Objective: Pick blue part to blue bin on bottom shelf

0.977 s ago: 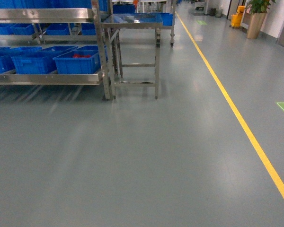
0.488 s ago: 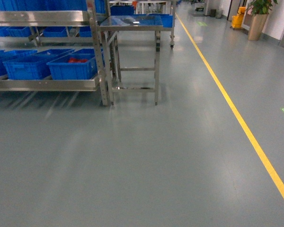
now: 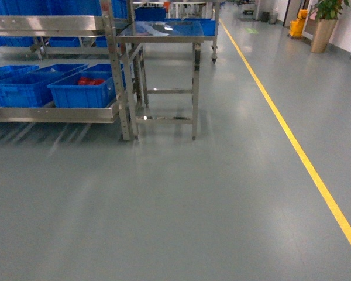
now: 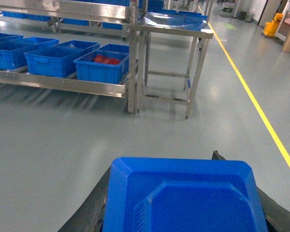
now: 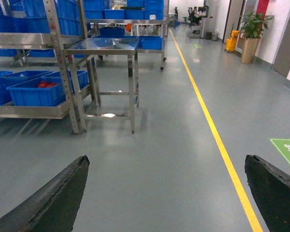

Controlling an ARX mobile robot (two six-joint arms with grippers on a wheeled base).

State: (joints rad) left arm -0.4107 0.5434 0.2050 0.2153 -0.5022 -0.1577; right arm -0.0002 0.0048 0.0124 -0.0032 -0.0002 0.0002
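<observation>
The left end effector (image 4: 183,212) grips the blue part (image 4: 183,193). The right end effector (image 5: 166,193) is wide open, holding nothing. The bottom shelf (image 4: 58,82) with blue bins (image 4: 102,67) lies far ahead, to its left.

Bins (image 3: 79,91) sit on the bottom shelf (image 3: 52,112) — table (image 3: 164,29) just right.

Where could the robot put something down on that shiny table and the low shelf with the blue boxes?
The flat-topped steel table looks mostly bare. The low stainless-steel bottom shelf is crowded: blue plastic bins stand side by side, the rightmost blue bin holding red parts.
</observation>
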